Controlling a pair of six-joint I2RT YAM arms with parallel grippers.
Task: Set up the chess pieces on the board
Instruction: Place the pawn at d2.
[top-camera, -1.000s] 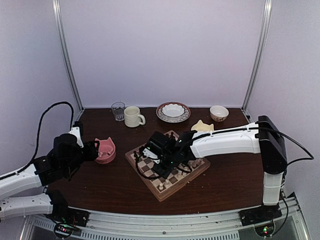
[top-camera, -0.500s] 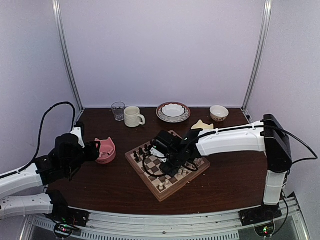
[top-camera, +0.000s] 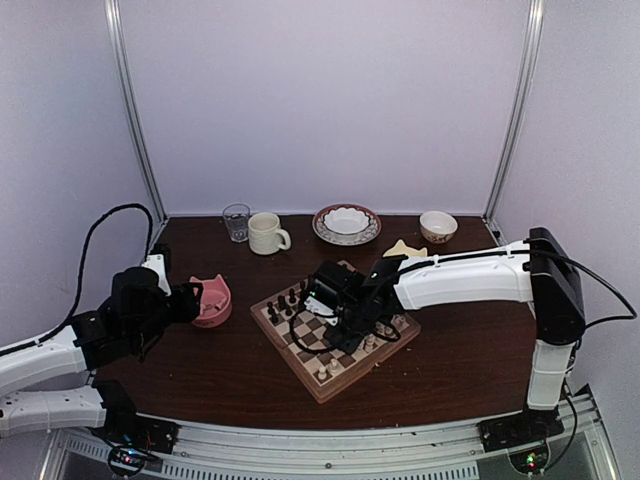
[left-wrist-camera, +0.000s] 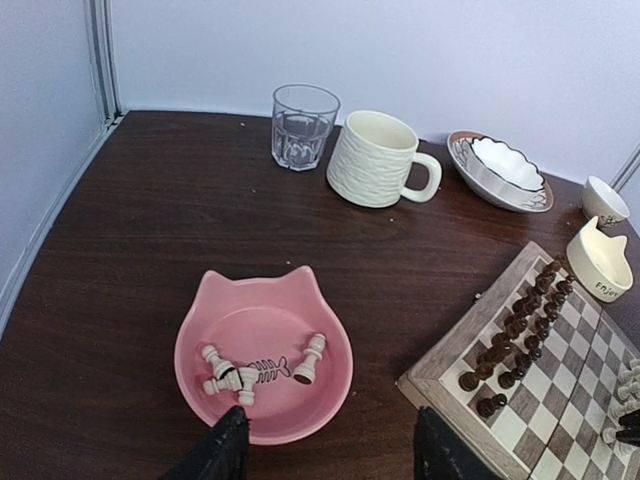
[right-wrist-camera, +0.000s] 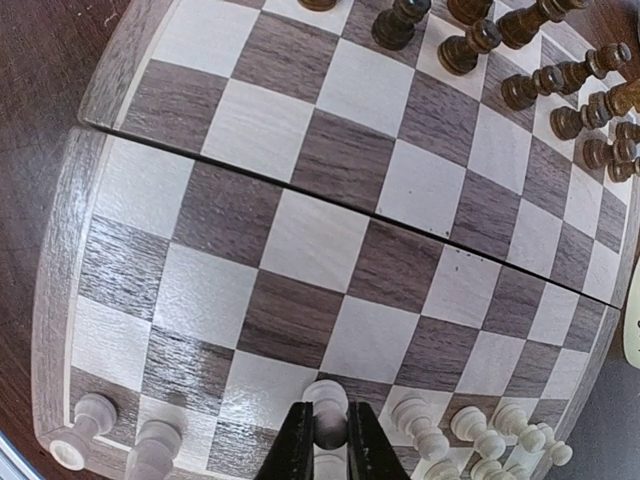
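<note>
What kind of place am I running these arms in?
Probably a lab test cell, not a home: plain white walls on aluminium posts, a metal mounting rail along the near edge, and props like the pink cat-shaped bowl and chessboard.

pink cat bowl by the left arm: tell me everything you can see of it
The pink bowl is shaped like a cat's head, with two ears on its far rim. It is glossy and looks ceramic. A fish skeleton drawing marks its floor. It sits upright on the dark wooden table, left of the chessboard and apart from it. A few cream-white chess pieces rest inside. The left gripper hangs open at its near rim; whether it touches cannot be told.
</note>
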